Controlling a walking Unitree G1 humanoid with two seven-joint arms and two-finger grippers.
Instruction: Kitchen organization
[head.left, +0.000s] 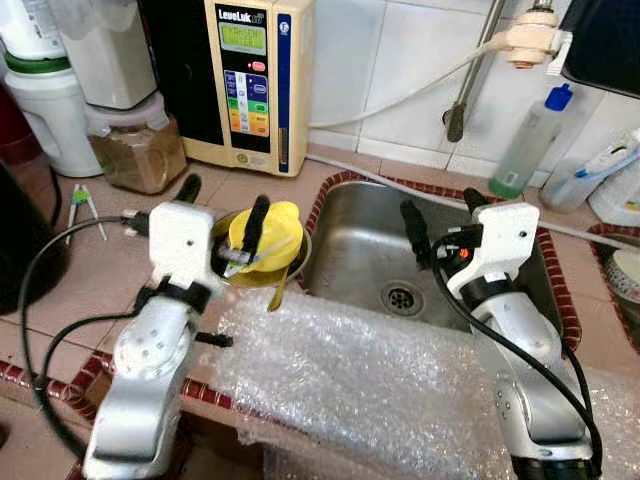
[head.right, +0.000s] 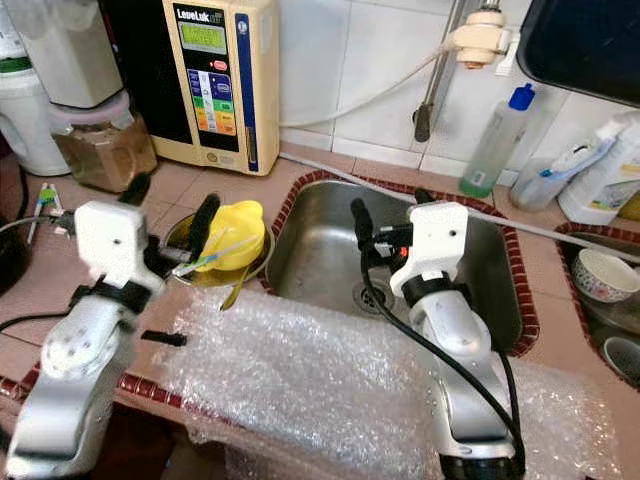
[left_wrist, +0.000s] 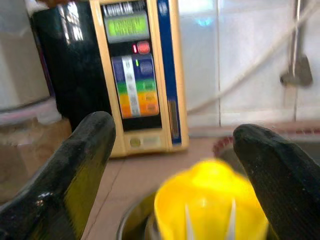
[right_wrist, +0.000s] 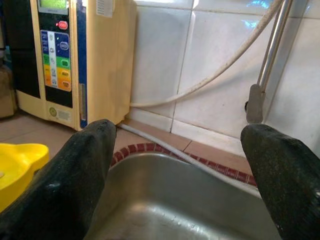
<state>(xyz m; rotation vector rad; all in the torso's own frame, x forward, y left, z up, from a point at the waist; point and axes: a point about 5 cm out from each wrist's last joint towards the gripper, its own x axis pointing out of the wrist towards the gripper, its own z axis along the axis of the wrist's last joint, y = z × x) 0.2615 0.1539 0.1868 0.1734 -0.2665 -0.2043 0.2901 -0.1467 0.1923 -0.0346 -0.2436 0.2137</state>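
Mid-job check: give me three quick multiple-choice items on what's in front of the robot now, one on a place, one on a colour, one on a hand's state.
1. Where is the right hand?
A. over the sink
B. on the bubble wrap
C. at the dispenser

2. What colour is the object in the metal bowl?
A. red
B. yellow
C. blue

3. How is the left hand?
A. shut on a spoon
B. open near the object
C. flat on the counter

Answers: 1 A, its fingers hang above the sink basin. 2 B, the yellow object sits in the bowl. 3 B, the left wrist view shows its fingers spread apart.
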